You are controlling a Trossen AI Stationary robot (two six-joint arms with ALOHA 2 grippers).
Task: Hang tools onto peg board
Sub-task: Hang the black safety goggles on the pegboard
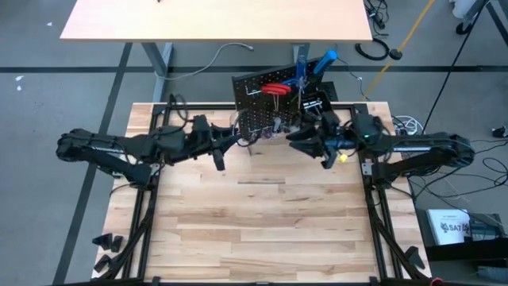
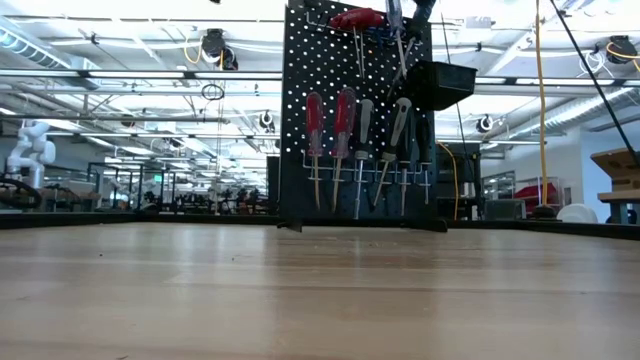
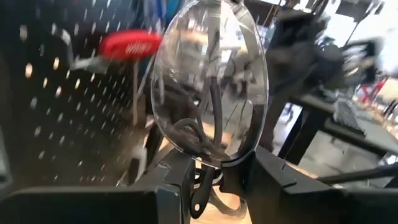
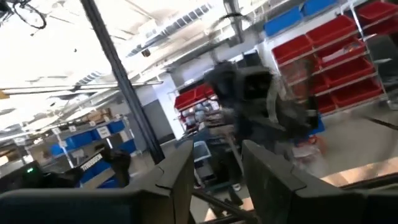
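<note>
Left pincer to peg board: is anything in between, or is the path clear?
Yes. At the left pincer, a clear oval piece stands between its fingers, directly before the peg board and its red-handled tool. Nothing else visible intervenes. The right pincer hovers alongside.

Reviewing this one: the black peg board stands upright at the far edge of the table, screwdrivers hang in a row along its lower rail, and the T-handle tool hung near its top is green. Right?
Not quite. The T-handle tool near the top of the peg board is red, not green, as the low view shows. The rest holds: the board stands upright at the far edge, with screwdrivers in a row along its lower rail.
</note>
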